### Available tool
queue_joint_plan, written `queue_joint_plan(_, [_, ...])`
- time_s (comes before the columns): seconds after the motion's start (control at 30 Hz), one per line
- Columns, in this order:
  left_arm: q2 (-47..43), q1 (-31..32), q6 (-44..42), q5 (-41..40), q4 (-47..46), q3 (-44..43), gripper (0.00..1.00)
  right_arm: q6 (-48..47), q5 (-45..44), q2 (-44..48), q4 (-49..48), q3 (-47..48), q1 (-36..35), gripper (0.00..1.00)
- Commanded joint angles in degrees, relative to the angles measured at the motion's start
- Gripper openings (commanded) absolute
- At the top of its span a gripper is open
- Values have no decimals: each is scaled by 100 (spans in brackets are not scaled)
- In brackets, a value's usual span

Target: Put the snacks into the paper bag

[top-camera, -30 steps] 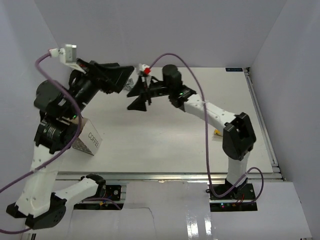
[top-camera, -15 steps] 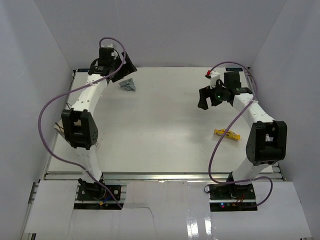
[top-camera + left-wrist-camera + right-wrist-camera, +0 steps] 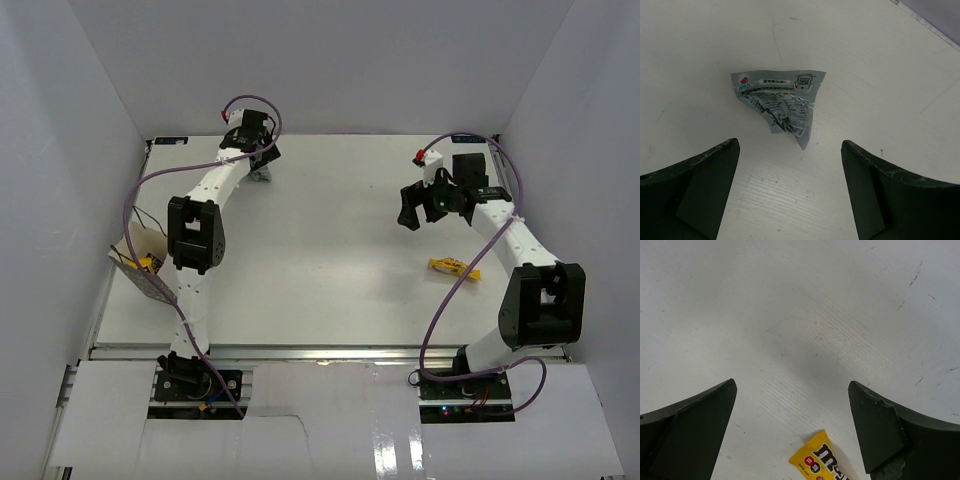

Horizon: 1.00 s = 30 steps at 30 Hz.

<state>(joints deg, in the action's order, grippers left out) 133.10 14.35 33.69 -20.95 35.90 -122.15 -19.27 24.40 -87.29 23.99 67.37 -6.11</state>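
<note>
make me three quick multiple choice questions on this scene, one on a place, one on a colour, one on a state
1. Where does the yellow candy packet lie?
A on the right half of the white table
B at the far left corner
C hanging off the near edge

2. What colour is the crumpled foil packet below the left gripper?
A red
B green
C silver-grey

3. The left gripper is:
A shut on the packet
B open, holding nothing
C shut and empty

Answers:
1 A: the top view shows it flat on the table, right of centre.
2 C: the left wrist view shows grey foil with dark print.
3 B: its fingers stand wide apart and the packet lies unheld.
</note>
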Motion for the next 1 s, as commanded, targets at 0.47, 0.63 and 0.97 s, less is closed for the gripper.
queue_joint_plan(0.47, [831,-354,2520,459,233,-485,79,160,73,212,-70,-31,145,98])
queue_joint_plan(0.63, [885,-406,2475,539,216,-389,68,169,100,256,-70,-84,198,98])
queue_joint_plan(0.97, [-28,-468,1800,1145,-303,261,20,134,345,317,-52,-198,207,97])
